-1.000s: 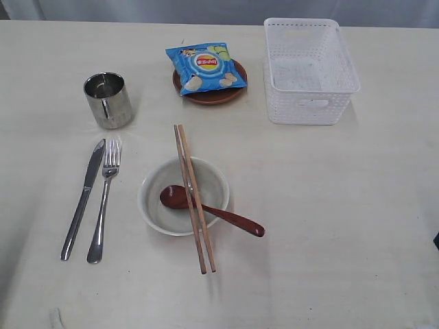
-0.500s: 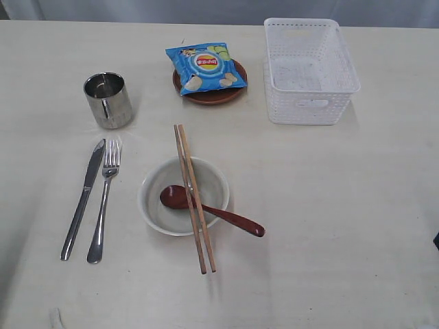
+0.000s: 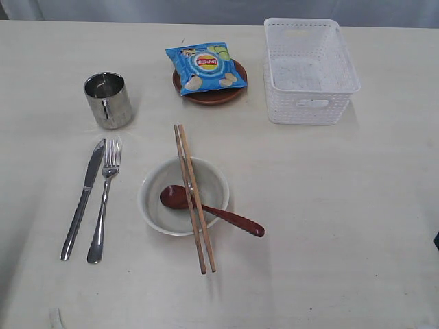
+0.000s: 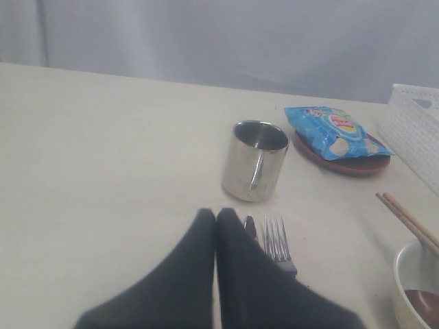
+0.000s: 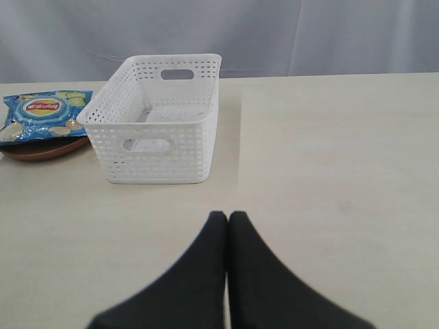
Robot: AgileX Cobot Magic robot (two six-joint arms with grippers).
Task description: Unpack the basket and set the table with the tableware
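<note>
Sitting upright at the upper right of the exterior view, basket (image 3: 310,110) on the table (image 3: 343,219), open side up, handle slot in its near wall.

Chip bag (image 3: 204,66) lies on the plate (image 3: 209,96), left of the basket and apart from it. The plate's brown rim shows past the bag's lower edge.

Cup (image 3: 108,100) upright at the left, handle toward the camera. Below it, knife (image 3: 82,199) and fork (image 3: 104,205) lie side by side, knife on the outside, tips toward the cup, not touching it.

Bowl (image 3: 152,214) at centre. Spoon (image 3: 230,219) has its head inside the bowl, handle out over the right rim onto the table. Chopsticks (image 3: 194,199) lie paired across the bowl, both ends past its rim.

Left gripper (image 4: 217,214): dark fingers pressed together tip to tip, nothing between them. Knife tip and fork tines show just beyond them, cup further on.

Right gripper (image 5: 228,216): fingers closed flat against each other, nothing held. It points toward the basket's slotted wall, bare tabletop between.
</note>
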